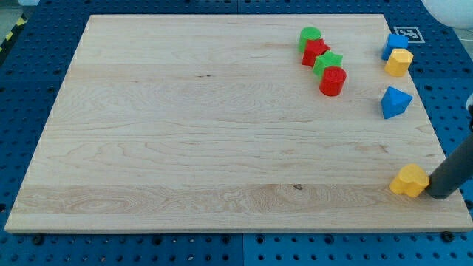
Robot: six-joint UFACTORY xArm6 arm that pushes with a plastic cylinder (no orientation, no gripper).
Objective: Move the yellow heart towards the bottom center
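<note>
The yellow heart (409, 180) lies near the board's bottom right corner. My tip (437, 195) rests on the board just to the heart's right, touching or nearly touching it. The dark rod rises from there toward the view's right edge.
A green cylinder (310, 35), a red star (315, 52), a green star (327, 63) and a red cylinder (332, 81) form a diagonal chain at the top right. A blue block (394, 44), a yellow block (398, 62) and a blue triangle (395, 102) sit by the wooden board's (185, 133) right edge.
</note>
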